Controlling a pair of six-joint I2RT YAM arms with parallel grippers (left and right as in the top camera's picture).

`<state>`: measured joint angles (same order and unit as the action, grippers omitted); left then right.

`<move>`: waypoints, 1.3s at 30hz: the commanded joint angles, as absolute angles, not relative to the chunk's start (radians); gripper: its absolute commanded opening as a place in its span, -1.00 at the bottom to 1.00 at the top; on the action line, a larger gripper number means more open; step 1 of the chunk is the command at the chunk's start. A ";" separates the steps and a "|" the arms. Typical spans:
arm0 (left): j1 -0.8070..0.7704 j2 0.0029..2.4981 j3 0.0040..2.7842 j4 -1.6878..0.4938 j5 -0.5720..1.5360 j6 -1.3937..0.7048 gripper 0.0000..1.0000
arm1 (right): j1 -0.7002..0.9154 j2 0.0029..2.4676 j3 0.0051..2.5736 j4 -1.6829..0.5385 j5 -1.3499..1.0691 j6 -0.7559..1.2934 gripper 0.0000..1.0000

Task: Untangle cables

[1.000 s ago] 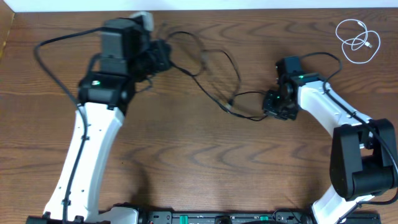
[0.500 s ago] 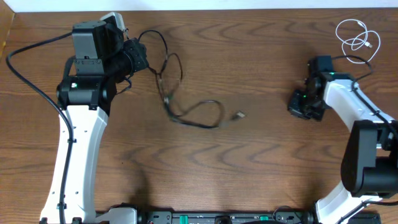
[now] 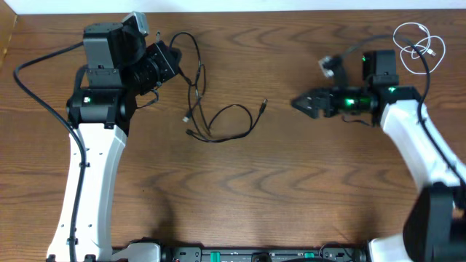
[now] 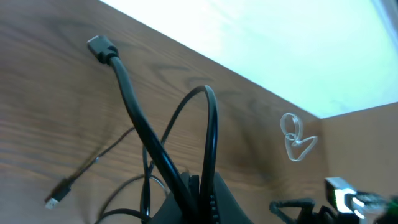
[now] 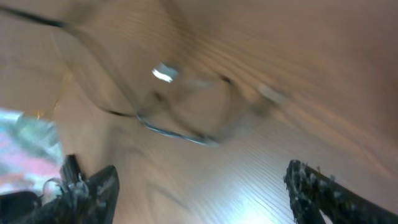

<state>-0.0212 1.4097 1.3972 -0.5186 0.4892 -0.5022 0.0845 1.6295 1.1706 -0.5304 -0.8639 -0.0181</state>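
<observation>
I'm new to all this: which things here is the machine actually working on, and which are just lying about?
Part of the job: black cables.
Just there: white cable; thick black cord feeding the left arm; wooden table.

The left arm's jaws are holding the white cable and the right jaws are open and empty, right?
No. The left jaws hold a black cable, not the white cable, which lies loose at the far right corner; the overhead view shows it. The right jaws are open and empty.
</observation>
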 commanded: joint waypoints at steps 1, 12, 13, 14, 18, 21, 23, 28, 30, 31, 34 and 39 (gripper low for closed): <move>-0.055 1.390 1.408 -0.506 0.543 -0.645 -0.85 | 0.205 1.560 1.192 -0.418 -0.894 0.123 0.68; -0.143 1.390 1.408 -0.498 0.543 -0.692 -0.85 | 0.484 1.745 1.192 -0.173 -0.746 0.292 0.45; -0.143 1.390 1.408 -0.498 0.543 -0.694 -0.85 | 0.495 1.766 1.192 -0.159 -0.745 0.292 0.38; -0.143 1.390 1.408 -0.499 0.543 -0.694 -0.85 | 0.503 1.783 1.192 -0.146 -0.745 0.291 0.29; -0.143 1.390 1.408 -0.499 0.543 -0.693 -0.85 | 0.517 1.824 1.192 -0.139 -0.663 0.294 -0.57; -0.140 1.390 1.408 -0.499 0.535 -0.651 -0.85 | 0.494 1.826 1.192 -0.189 -0.511 0.378 -0.98; -0.130 1.390 1.408 -0.500 0.508 -0.582 -0.85 | 0.462 1.825 1.192 -0.264 -0.364 0.457 -0.98; -0.068 1.390 1.408 -0.561 0.378 -0.521 -0.85 | 0.351 1.825 1.192 -0.528 -0.064 0.564 -0.98; -0.036 1.390 1.408 -0.581 0.352 -0.491 -0.85 | 0.300 1.825 1.192 -0.596 -0.043 0.545 -0.98; -0.023 1.390 1.408 -0.587 0.345 -0.483 -0.85 | 0.278 1.825 1.192 -0.618 -0.043 0.537 -0.98; 0.025 1.390 1.407 -0.606 0.342 -0.446 -0.85 | 0.200 1.825 1.192 -0.676 -0.044 0.519 -0.98; 0.089 1.391 1.407 -0.651 0.334 -0.423 -0.85 | 0.059 1.825 1.192 -0.713 -0.066 0.473 -0.98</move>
